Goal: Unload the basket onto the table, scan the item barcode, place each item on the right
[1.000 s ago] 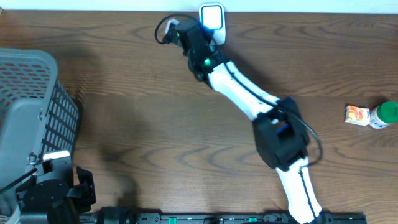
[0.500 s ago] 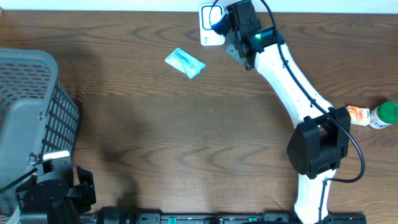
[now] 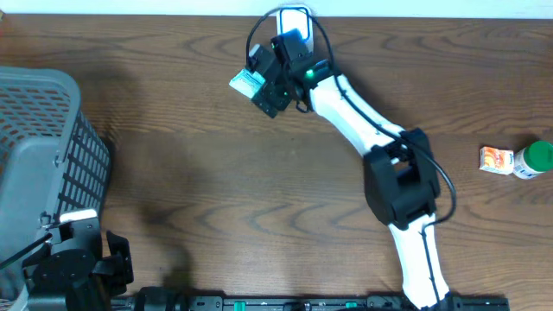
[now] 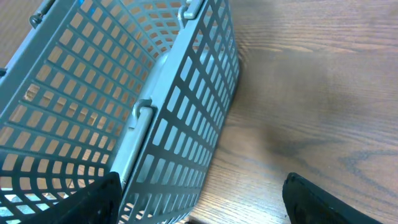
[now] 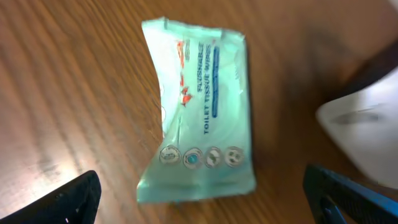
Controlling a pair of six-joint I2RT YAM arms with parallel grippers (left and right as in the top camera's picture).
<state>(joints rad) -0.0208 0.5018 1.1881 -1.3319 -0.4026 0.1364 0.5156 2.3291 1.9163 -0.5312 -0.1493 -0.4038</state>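
In the right wrist view, the right gripper (image 5: pixel 202 190) stands with its jaws wide apart. Its two dark fingers (image 5: pixel 71 199) show only at the lower corners of the picture. Between them, on the wooden table (image 3: pixel 259 190), lies the pack of toilet tissue wipes (image 5: pixel 199 112), flat, with its printed side up. Neither finger touches the pack, so the gripper holds nothing. We see no barcode on the side that faces us.

From the overhead view, the right arm reaches to the far middle part of the table, and its gripper hangs over the pack so that only one teal corner shows at the gripper's left side. The white scanner (image 3: pixel 294 17) stands at the far edge of the table, just beside the gripper. In the wrist view a blurred white part of it shows to the right of the pack, near it but apart.

The left gripper (image 4: pixel 199 202) is at the near left corner of the table. Its fingers (image 4: pixel 93 199) are also well apart and there is nothing between them. It is just beside the grey plastic basket (image 4: pixel 155 93), which has lattice walls.

At the right edge of the table, well apart from the pack, a bottle with a green cap (image 3: pixel 536 158) lies touching a small orange box (image 3: pixel 495 159).
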